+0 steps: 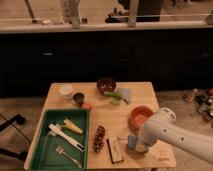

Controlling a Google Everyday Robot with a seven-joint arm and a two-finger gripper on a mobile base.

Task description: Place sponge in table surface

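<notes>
A blue sponge point(131, 141) is at the front right of the wooden table point(140, 92), low over or on the surface; I cannot tell which. My gripper point(138, 145) is right at the sponge, at the end of the white arm point(172, 135) that reaches in from the lower right. The arm's bulky wrist covers most of the gripper. A pale yellowish patch shows just under the wrist beside the sponge.
An orange bowl point(140, 116) stands just behind the gripper. A pale rectangular block point(115, 149) and a grape bunch point(99, 138) lie to its left. A green tray point(64, 139) with utensils fills the front left. A dark red bowl point(106, 85), cups and a green cup point(116, 100) stand at the back.
</notes>
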